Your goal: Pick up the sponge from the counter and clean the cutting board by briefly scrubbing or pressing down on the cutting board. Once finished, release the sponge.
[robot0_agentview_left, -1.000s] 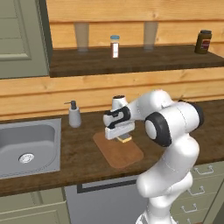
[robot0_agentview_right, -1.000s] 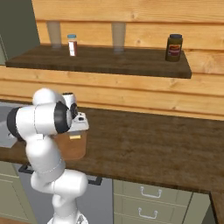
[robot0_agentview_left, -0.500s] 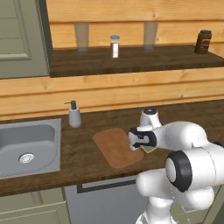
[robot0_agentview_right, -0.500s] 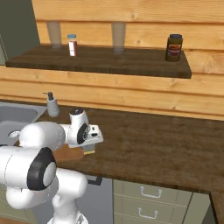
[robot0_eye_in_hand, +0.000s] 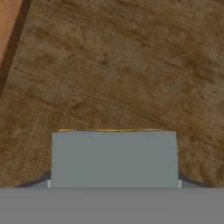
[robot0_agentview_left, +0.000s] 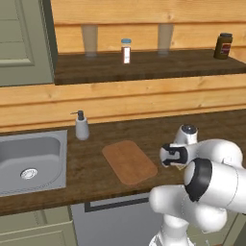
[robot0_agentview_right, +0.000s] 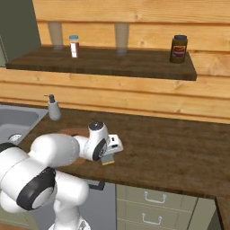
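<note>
release step: claw (robot0_eye_in_hand: 113,186) off to the side of the cutting board (robot0_agentview_left: 129,161), sponge (robot0_eye_in_hand: 113,158) between its tips above the desk (robot0_eye_in_hand: 131,65); grip state unclear. next: open wide, lift away

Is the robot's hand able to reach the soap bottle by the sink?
Probably not right away. The gripper has the sponge between its fingers and sits past the cutting board, which lies between it and the soap bottle.

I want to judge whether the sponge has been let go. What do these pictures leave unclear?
- Left base view: the sponge is mostly hidden behind the hand; the gripper jaws are unreadable.
- Right base view: the cutting board is mostly hidden by the arm.
- Hand view: the sponge's lower part is cut off; fingertip contact is unclear.
</note>
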Controlling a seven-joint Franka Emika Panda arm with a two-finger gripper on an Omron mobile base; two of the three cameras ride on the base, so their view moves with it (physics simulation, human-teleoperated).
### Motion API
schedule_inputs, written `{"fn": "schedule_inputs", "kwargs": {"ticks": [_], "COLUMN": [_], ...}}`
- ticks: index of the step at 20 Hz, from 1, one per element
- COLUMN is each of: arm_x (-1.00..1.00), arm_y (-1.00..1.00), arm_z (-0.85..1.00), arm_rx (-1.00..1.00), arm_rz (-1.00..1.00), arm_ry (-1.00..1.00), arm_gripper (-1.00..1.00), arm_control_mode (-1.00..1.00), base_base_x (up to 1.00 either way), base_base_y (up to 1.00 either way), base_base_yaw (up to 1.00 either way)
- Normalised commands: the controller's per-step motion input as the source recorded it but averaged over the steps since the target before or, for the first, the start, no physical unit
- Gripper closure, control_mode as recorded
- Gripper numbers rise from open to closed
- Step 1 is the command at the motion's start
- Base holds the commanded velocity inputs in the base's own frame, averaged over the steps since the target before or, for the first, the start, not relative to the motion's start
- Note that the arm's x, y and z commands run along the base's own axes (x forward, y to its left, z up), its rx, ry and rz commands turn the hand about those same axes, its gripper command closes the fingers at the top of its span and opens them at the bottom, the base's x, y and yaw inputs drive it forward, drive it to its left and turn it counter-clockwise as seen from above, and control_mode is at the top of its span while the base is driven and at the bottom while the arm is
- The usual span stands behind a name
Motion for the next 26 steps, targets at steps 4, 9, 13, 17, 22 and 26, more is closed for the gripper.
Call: {"fn": "schedule_inputs", "kwargs": {"ticks": [4,9,13,17,22,26], "arm_x": [0.1,0.15,-0.4,-1.0,-0.91,-0.47], "arm_y": [0.03,0.04,0.0,0.07,0.66,1.0], "arm_z": [0.23,0.72,1.0,1.0,1.0,1.0], "arm_rx": [0.01,0.0,0.01,0.01,-0.04,-0.06], "arm_rz": [-0.03,-0.18,-0.07,0.0,0.03,0.2], "arm_ry": [0.0,0.05,-0.08,-0.3,-0.29,-0.38], "arm_gripper": [-1.0,-1.0,-1.0,-1.0,-1.0,-1.0], "arm_control_mode": [-1.0,-1.0,-1.0,-1.0,-1.0,-1.0], "base_base_x": [0.0,0.0,0.0,0.0,0.0,0.0], "base_base_y": [0.0,0.0,0.0,0.0,0.0,0.0], "base_base_yaw": [0.0,0.0,0.0,0.0,0.0,0.0]}}
